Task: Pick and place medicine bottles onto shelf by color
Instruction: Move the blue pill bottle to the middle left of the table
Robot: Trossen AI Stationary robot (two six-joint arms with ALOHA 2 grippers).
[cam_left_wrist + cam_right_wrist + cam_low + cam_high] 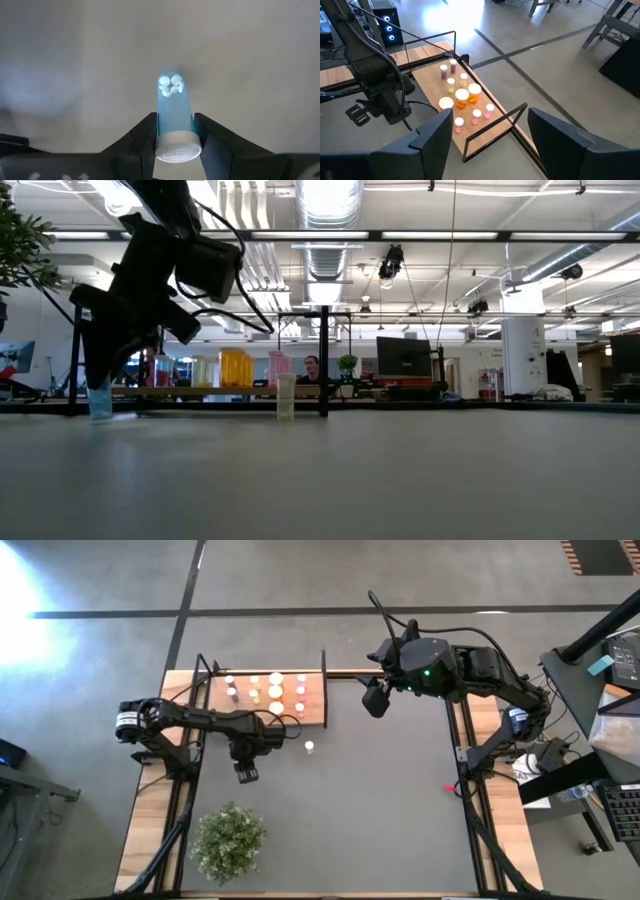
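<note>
- Medicine bottles (268,690) stand on the shelf (315,710), far left; labels unreadable.
- Left gripper (175,131) fingers clamp a pale-blue bottle (173,107) near the desk (380,800); its base shows beyond the cap.
- Right gripper (485,131) fingers apart.

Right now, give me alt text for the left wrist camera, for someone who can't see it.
The left gripper has its two dark fingers shut on a small translucent blue medicine bottle with a white cap. Several white pills show at its far end. The dark grey tabletop fills the background.
</note>
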